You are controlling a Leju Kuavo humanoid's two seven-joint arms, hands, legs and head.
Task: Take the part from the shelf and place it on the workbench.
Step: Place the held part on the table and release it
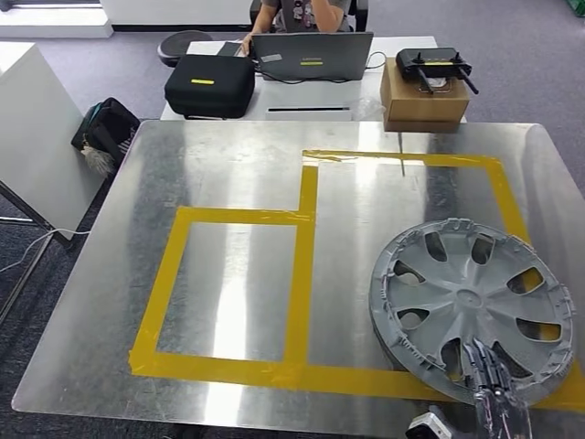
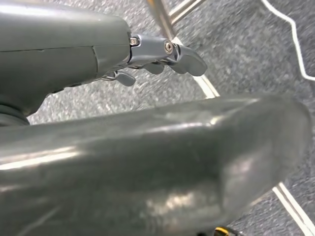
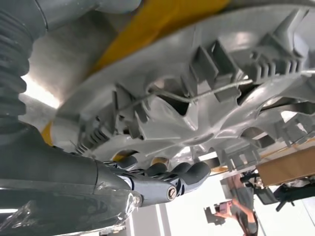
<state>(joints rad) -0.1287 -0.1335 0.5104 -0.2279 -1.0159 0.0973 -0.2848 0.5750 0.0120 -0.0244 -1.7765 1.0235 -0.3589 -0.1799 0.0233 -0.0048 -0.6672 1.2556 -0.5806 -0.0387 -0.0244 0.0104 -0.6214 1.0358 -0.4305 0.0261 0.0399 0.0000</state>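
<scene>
The grey wheel cover [image 1: 471, 305] lies near the tabletop's [image 1: 234, 165] near right corner, over the yellow tape [image 1: 307, 219]. The right hand [image 1: 491, 380] is at its near rim, fingers [image 3: 174, 173] extended over the cover. The left hand [image 2: 163, 55] holds nothing, fingers loosely extended.

grey ribbed cover [image 3: 13, 73], dark fingers [image 3: 185, 172], screws

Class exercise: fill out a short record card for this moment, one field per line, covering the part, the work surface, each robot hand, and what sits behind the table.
Part: grey wheel cover, inner side up, over the right yellow-taped box
Surface: metal workbench marked with yellow tape
Right hand: fingers at the cover's near rim; firm grip unclear
Left hand: holds nothing, hanging over grey carpet
Behind: black case, laptop, cardboard box, seated person
</scene>
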